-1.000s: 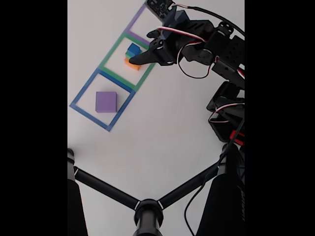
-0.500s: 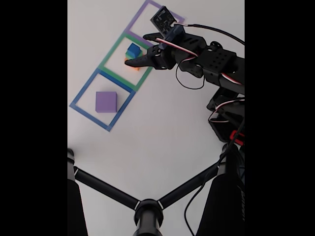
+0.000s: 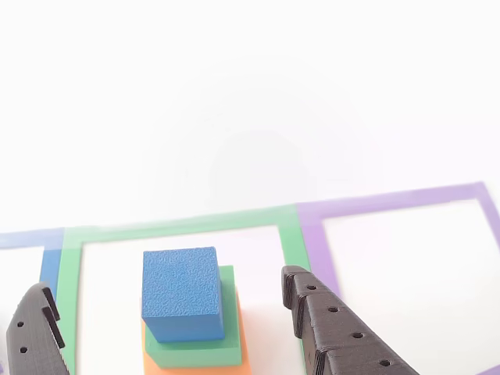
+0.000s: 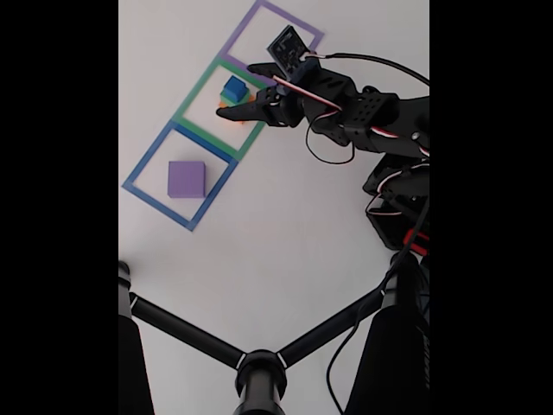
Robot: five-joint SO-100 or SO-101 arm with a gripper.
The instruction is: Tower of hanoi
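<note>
A bright white tabletop (image 4: 285, 251) carries 3 taped square outlines (image 4: 180, 177); black tripod legs (image 4: 259, 363) stand below.

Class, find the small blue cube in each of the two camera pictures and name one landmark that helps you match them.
Other view: the blue cube sits low and left of centre, topping the green block, between the open fingers of the gripper.
Fixed view: the blue cube lies in the upper part, left of the gripper.
Shared landmark: the green square outline framing the stack.
</note>
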